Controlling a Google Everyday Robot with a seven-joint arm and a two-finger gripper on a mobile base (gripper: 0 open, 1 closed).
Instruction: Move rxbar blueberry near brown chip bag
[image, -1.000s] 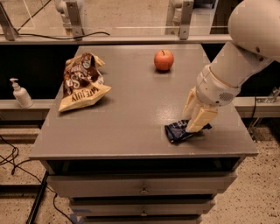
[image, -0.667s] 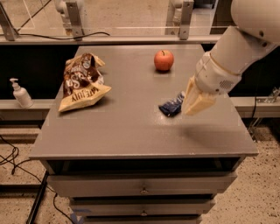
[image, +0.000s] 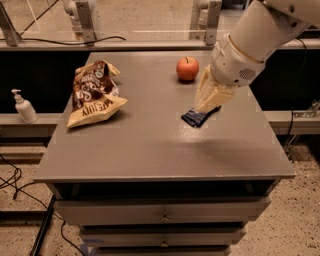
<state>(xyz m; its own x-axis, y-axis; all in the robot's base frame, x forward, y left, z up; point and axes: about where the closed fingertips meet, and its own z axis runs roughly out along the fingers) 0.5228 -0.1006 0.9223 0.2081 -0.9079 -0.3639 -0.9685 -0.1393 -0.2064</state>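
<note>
The rxbar blueberry (image: 196, 117), a small dark navy bar, lies below my gripper (image: 207, 106) on the grey table top (image: 150, 150), right of centre. The pale fingers (image: 204, 97) are shut above it. The brown chip bag (image: 94, 94), dark brown with a tan lower band, lies at the table's left side, well apart from the bar. My white arm reaches in from the upper right.
A red apple (image: 187, 68) stands at the back of the table, just up-left of the gripper. A soap dispenser (image: 22, 107) sits on a ledge left of the table. Drawers (image: 160, 217) are below the top.
My gripper has moved the bar from the table's right front area back and to the left, closer to the apple and the table's middle.
</note>
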